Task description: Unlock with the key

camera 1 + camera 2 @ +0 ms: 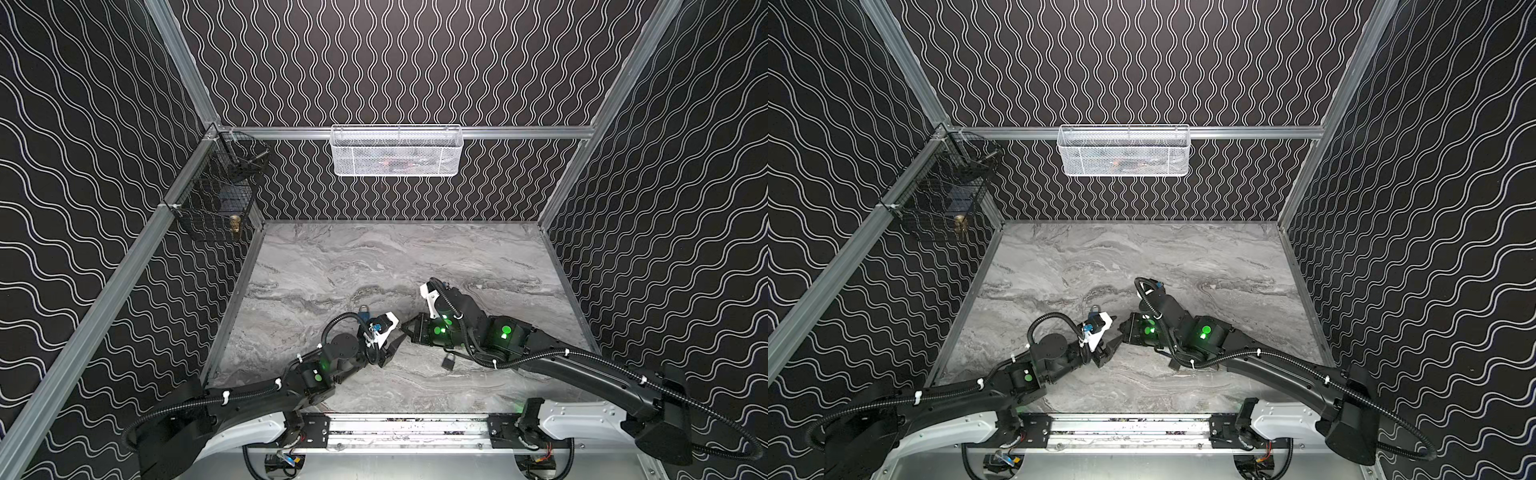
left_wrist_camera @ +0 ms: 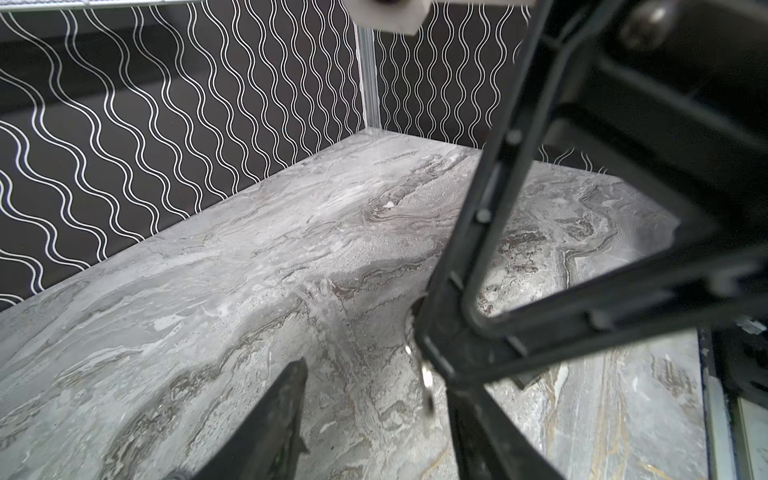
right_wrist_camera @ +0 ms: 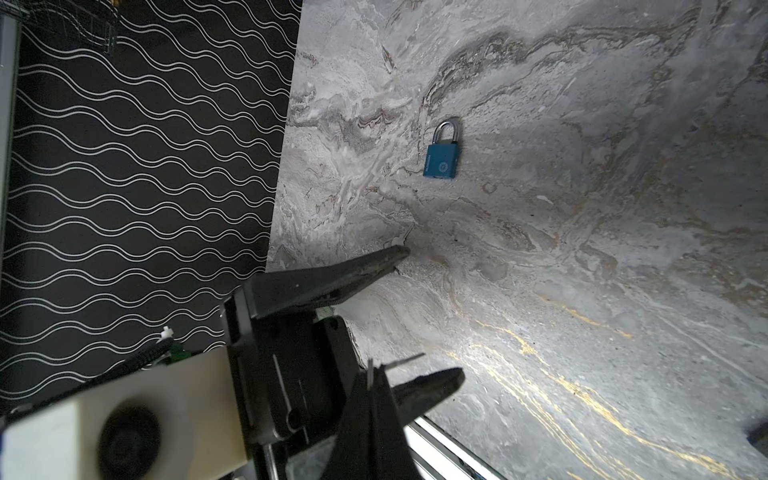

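Handover, low centre of a top view: right gripper pinches the key, left gripper half-spread around it, needing a square close.

Tabletop is grey marble with darker veins, some gold streaks up close; walls are black with white wavy double lines; padlock has a blue body, silver shackle; mesh basket is white; wire basket is black; my left claw is plain black; green lights on my arms.
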`<action>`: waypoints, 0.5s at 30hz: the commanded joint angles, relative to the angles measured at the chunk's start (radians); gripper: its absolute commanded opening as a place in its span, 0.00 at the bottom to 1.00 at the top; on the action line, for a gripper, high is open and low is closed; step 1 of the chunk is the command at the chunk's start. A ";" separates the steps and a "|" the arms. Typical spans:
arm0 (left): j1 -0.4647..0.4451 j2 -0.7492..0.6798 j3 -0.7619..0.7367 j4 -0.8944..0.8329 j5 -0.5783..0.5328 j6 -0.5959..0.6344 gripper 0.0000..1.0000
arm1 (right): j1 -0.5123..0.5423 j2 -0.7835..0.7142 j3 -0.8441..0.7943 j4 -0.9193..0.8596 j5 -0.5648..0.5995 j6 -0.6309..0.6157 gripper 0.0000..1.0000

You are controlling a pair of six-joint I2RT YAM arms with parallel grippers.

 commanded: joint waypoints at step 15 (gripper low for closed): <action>0.000 0.056 -0.001 0.104 0.065 0.024 0.20 | -0.002 -0.001 0.010 0.012 0.002 -0.016 0.00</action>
